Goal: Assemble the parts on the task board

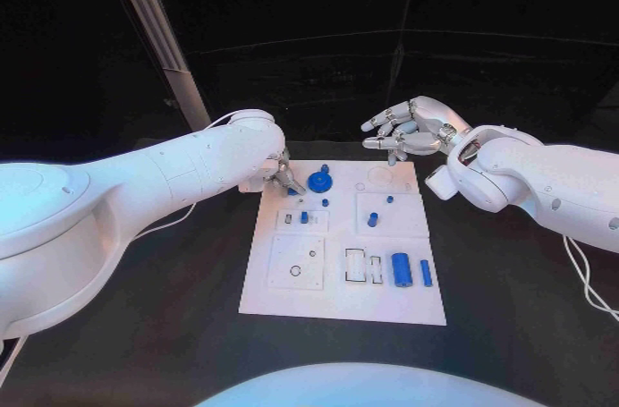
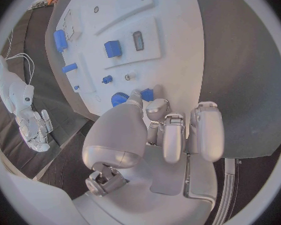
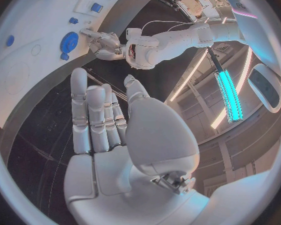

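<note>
Black tabletop carries the white task board (image 1: 346, 246), with blue parts toward its far half and a blue gear (image 1: 321, 182) near 11 o'clock. Left hand (image 1: 279, 176) hovers beside that gear, fingers curled, seemingly holding nothing. Right hand (image 1: 411, 127) waits spread at 1 o'clock. Best approach: descend vertically, pinching the gear's rim evenly.

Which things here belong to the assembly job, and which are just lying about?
Job: task board; blue gear; blue cylinder; small blue peg; left hand at the gear.
Lying about: black table; white cable; right hand, empty.
</note>
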Robot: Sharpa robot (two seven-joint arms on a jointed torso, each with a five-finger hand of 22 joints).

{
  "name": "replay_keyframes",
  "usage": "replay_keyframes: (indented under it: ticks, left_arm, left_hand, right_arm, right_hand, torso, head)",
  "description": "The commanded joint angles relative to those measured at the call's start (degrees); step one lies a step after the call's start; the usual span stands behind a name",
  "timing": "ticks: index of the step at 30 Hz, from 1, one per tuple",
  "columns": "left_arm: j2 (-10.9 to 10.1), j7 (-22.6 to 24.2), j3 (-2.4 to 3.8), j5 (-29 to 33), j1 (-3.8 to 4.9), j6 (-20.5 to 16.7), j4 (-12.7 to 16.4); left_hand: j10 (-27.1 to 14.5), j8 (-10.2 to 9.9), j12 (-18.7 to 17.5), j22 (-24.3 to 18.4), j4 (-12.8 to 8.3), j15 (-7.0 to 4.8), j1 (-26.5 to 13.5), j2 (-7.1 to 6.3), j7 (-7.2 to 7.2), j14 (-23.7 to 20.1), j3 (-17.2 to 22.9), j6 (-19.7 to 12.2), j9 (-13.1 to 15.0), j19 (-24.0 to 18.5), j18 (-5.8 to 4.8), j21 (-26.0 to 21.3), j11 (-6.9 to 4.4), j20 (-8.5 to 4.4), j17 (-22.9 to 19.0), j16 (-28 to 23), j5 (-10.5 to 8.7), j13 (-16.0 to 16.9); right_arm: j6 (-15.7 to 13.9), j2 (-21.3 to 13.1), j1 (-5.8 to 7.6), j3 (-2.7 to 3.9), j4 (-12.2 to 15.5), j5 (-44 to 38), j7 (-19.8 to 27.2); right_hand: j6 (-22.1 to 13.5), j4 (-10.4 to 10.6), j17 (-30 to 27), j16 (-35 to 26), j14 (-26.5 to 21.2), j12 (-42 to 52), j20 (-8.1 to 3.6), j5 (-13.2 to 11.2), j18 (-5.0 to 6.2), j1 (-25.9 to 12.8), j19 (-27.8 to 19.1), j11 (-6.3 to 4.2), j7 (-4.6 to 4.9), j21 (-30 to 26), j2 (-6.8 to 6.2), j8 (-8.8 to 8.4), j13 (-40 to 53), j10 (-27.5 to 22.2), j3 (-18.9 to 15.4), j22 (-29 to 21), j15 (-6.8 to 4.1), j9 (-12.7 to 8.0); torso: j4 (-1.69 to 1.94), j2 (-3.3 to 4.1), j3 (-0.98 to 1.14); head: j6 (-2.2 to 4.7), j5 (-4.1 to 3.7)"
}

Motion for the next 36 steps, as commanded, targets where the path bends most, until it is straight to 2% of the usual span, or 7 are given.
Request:
replay_keyframes:
  ticks: [1, 7, 12, 23, 25, 31, 36]
  left_arm:
    - [-0.2, 0.94, -0.09, -0.45, -0.14, 1.49, 0.08]
    - [-0.38, 1.3, -0.09, -0.45, -0.14, 1.36, 0.14]
    - [-0.49, 1.56, -0.09, -0.45, -0.13, 1.03, 0.23]
    - [-1.49, 2.29, -0.08, -0.45, -0.1, 0.59, 1.34]
    - [-1.65, 2.2, -0.07, -0.45, -0.09, -0.22, 1.46]
    - [-2.09, 2.16, -0.06, -0.47, 0.01, -2.87, 1.91]
    - [-2.09, 2.44, -0.05, -1.56, 0.07, -4.05, 2.09]
  left_hand:
    - [-0.41, -0.12, -0.25, 1.79, -1.41, 0.1, -1.71, -1.32, 0.17, 5.96, 2.54, -0.42, -0.14, 0.4, -0.3, -0.04, -0.05, -0.01, 15.09, 0.18, 0.27, -0.06]
    - [-0.47, 0.39, -0.04, 1.87, 0.45, 0.36, -5.96, -6.27, 0.48, 5.96, 2.11, -0.04, -0.14, 0.4, -0.29, -0.09, 0.24, 0.22, 15.09, 0.18, 0.23, -0.19]
    - [-0.65, 0.88, 0.16, 1.91, 2.66, 0.31, -8.14, -10.22, 0.56, 5.96, 6.64, -0.11, -0.23, 0.38, -0.28, -0.22, 0.18, 0.37, 15.09, 0.18, 0.06, -0.4]
    - [-1.44, 0.27, -0.23, 1.41, 2.81, 0.64, -8.71, -10.86, 0.9, 5.96, 11.98, -1.15, -0.91, 0.14, -0.12, -0.84, 0.6, 0.49, 15.09, 0.18, 0.27, -1.36]
    - [-1.51, 0.23, -0.13, 1.3, 3.16, 0.73, -9.81, -12.32, 1.0, 5.96, 12.93, -1.14, -1.07, 0.1, -0.08, -1.0, 0.72, 0.59, 15.09, 0.18, 0.17, -1.41]
    - [-1.53, 0.45, 0.17, 1.18, 3.26, 0.81, -14.67, -15.13, 1.03, 5.96, 9.1, -1.09, -1.2, 0.1, -0.03, -1.24, 0.73, 0.66, 15.09, 0.18, 0.05, -1.5]
    - [-1.68, 0.65, 0.27, 1.06, 3.21, 0.76, -15.55, -15.36, 0.99, 5.96, 5.03, -1.2, -1.26, 0.07, 0.01, -1.46, 0.73, 0.64, 15.09, 0.18, 0.07, -1.68]
  right_arm:
    - [0.67, 0.06, 0.1, 0.04, -0.01, -0.04, 0.12]
    - [0.75, 0.07, 0.1, 0.04, -0.08, -0.04, 0.09]
    - [0.83, 0.13, 0.1, 0.03, -0.16, -0.04, 0.07]
    - [0.98, 0.17, 0.1, 0.03, -0.38, -0.04, 0.05]
    - [0.97, 0.16, 0.1, 0.03, -0.4, -0.04, 0.05]
    - [0.94, 0.16, 0.1, 0.03, -0.46, -0.04, 0.05]
    - [0.92, 0.19, 0.1, 0.03, -0.51, -0.04, 0.05]
  right_hand:
    - [-0.38, 0.33, -0.05, 0.08, -0.27, 0.34, -0.14, 0.2, 0.26, -0.13, -0.33, 0.06, -0.11, -0.35, 0.37, 0.2, -0.09, -0.36, 0.11, 0.08, 0.0, 0.09]
    - [-0.45, 0.4, -0.13, 0.09, -0.33, 0.39, -0.12, 0.46, 0.26, -0.17, -0.36, 0.06, -0.11, -0.36, 0.35, 0.3, -0.21, -0.39, 0.1, 0.09, 0.01, 0.11]
    - [-0.49, 0.44, -0.14, 0.11, -0.35, 0.41, -0.12, 0.59, 0.27, -0.2, -0.37, 0.07, -0.1, -0.36, 0.34, 0.35, -0.27, -0.41, 0.08, 0.09, 0.01, 0.11]
    - [-0.63, 0.61, -0.17, 0.21, -0.42, 0.51, -0.1, 1.03, 0.27, -0.34, -0.4, 0.09, -0.09, -0.37, 0.28, 0.53, -0.47, -0.46, 0.03, 0.11, 0.03, 0.13]
    - [-0.63, 0.61, -0.17, 0.21, -0.42, 0.51, -0.1, 1.03, 0.27, -0.34, -0.4, 0.09, -0.09, -0.37, 0.28, 0.53, -0.47, -0.46, 0.03, 0.11, 0.03, 0.13]
    - [-0.68, 0.66, -0.24, 0.2, -0.46, 0.55, -0.09, 1.18, 0.27, -0.38, -0.42, 0.09, -0.08, -0.38, 0.25, 0.58, -0.53, -0.47, 0.01, 0.12, 0.04, 0.14]
    - [-0.73, 0.7, -0.3, 0.17, -0.5, 0.58, -0.08, 1.29, 0.27, -0.41, -0.43, 0.1, -0.08, -0.39, 0.24, 0.62, -0.59, -0.49, 0.0, 0.12, 0.05, 0.14]
  torso:
    - [0.03, 0.01, -0.03]
    - [0.03, 0.04, 0.01]
    - [0.03, 0.03, -0.02]
    - [0.06, 0.0, -0.02]
    - [0.07, 0.04, 0.0]
    - [-0.01, 0.06, -0.03]
    - [-0.07, 0.09, 0.01]
  head:
    - [0.06, -0.02]
    - [0.11, 0.11]
    - [0.07, 0.15]
    - [0.12, 0.26]
    - [0.15, 0.28]
    - [0.18, 0.3]
    - [0.21, 0.35]
